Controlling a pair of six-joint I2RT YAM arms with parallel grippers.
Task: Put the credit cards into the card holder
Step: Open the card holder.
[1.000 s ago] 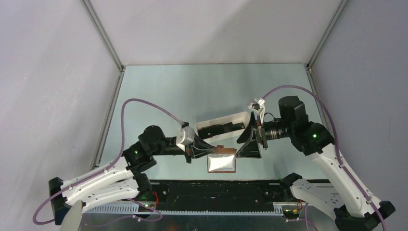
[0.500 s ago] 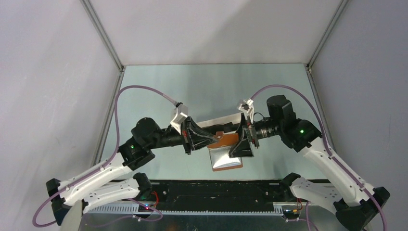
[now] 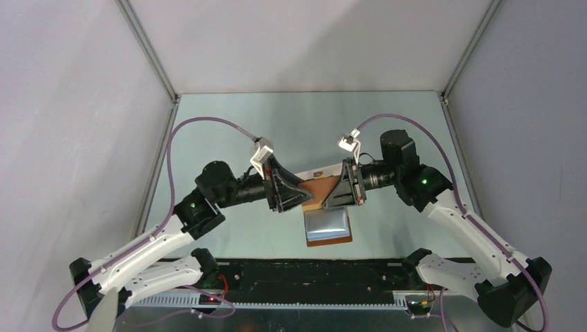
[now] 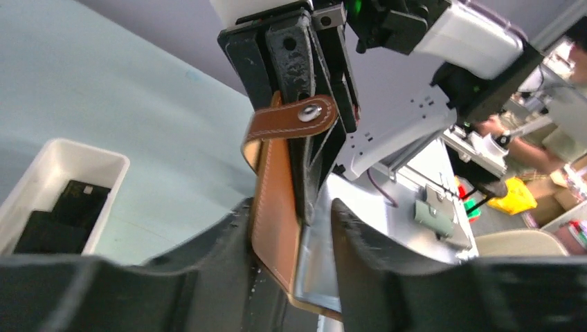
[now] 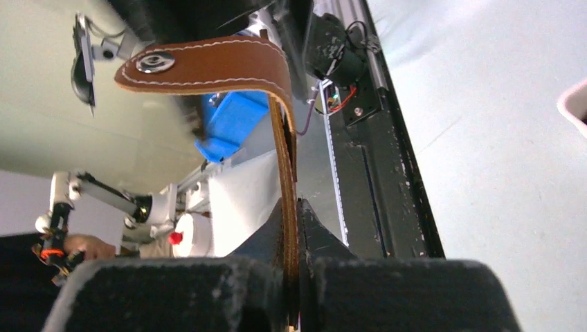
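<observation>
While hanging above the table (image 3: 228, 124), clamps card holder (image 3: 329, 225) tight in right gripper (image 5: 296, 207); straddles it with left gripper (image 4: 291, 214), fingers (image 4: 363, 242) parted.

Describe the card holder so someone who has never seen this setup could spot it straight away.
On the pale green table, look at the centre, where the left end effector and right end effector meet. Between them hangs a small brown leather folding card holder, pale grey-blue inside. Unlike the white oblong plastic tray behind it, it has a snap tab.
</observation>
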